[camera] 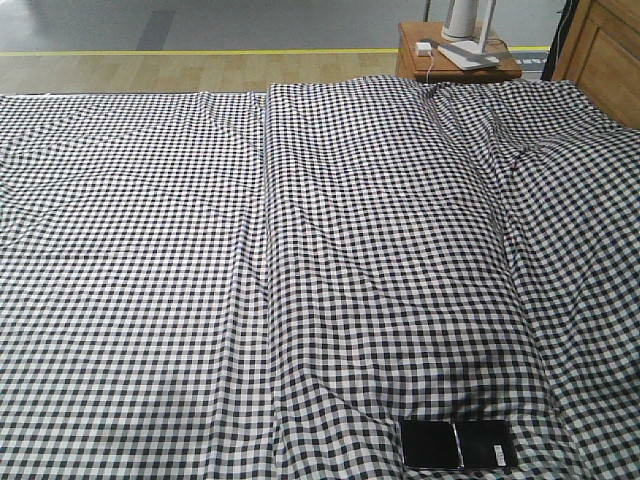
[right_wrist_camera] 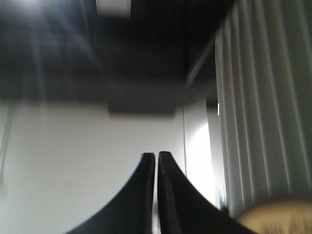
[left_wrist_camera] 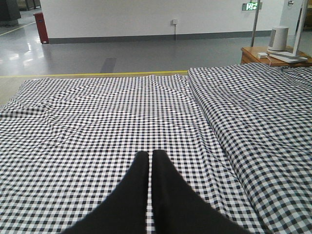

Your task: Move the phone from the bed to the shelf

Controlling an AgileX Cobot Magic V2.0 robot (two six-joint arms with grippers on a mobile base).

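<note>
The phone [camera: 458, 444] lies flat on the bed [camera: 300, 250] near the bottom right of the front view, a glossy black slab with a crease across its middle and a small white sticker at its right end. The bed's black-and-white check sheet fills that view. My left gripper [left_wrist_camera: 150, 154] hovers shut over the checked sheet [left_wrist_camera: 97, 126], with nothing between its fingers. My right gripper [right_wrist_camera: 156, 155] is shut and empty, raised and pointing at a pale wall and vertical blinds [right_wrist_camera: 263, 107]. The shelf is out of view. Neither gripper shows in the front view.
A small brown bedside table [camera: 455, 58] stands past the bed's far right corner, carrying a white lamp base and a charger. A wooden headboard [camera: 605, 55] rises at the far right. Grey floor with a yellow line [left_wrist_camera: 97, 74] lies beyond the bed.
</note>
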